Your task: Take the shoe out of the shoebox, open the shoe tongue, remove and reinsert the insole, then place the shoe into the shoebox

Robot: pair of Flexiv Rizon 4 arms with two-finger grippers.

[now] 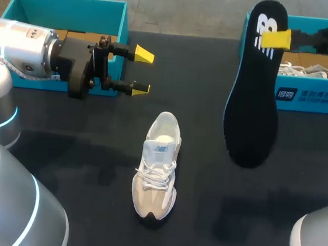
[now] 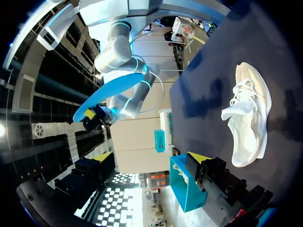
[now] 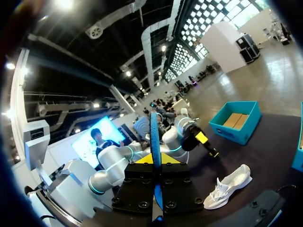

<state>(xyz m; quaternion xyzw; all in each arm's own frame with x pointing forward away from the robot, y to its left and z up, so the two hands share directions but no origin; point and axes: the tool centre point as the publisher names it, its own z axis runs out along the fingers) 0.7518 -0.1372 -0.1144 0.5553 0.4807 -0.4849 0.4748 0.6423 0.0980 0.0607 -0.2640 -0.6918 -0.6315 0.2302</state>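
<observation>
head view shows the shoe (image 1: 157, 166) standing on its sole in the middle of the table (image 1: 92, 133), outside both boxes, with its toe toward the near edge and its opening toward the far one. the opening looks pale and bare inside. our right tool (image 1: 273, 39) is pinching the insole (image 1: 252, 109) near its heel end. the insole hangs toe-down, clear of the table as far as we can judge, in front of the right shoebox (image 1: 313, 97) and well apart from the shoe. in the right wrist view the insole stands edge-on between the two fingers, so both sides of it are clamped. our left tool (image 1: 141, 70) is spread and holds nothing. it hovers just beside the left shoebox (image 1: 70, 6), near the shoe's heel but not touching it.

we judge that the removal is done and that reinsertion is the step in hand. the next move calls for carrying the insole across to the shoe and turning it flat, with its toe end leading. then we feed it in through the opening toward the shoe's toe. the shoe is loose on the table, so we expect our left tool will need to steady the heel or hold the tongue back while the insole slides in. we cannot tell from here how far the tongue is lifted.
</observation>
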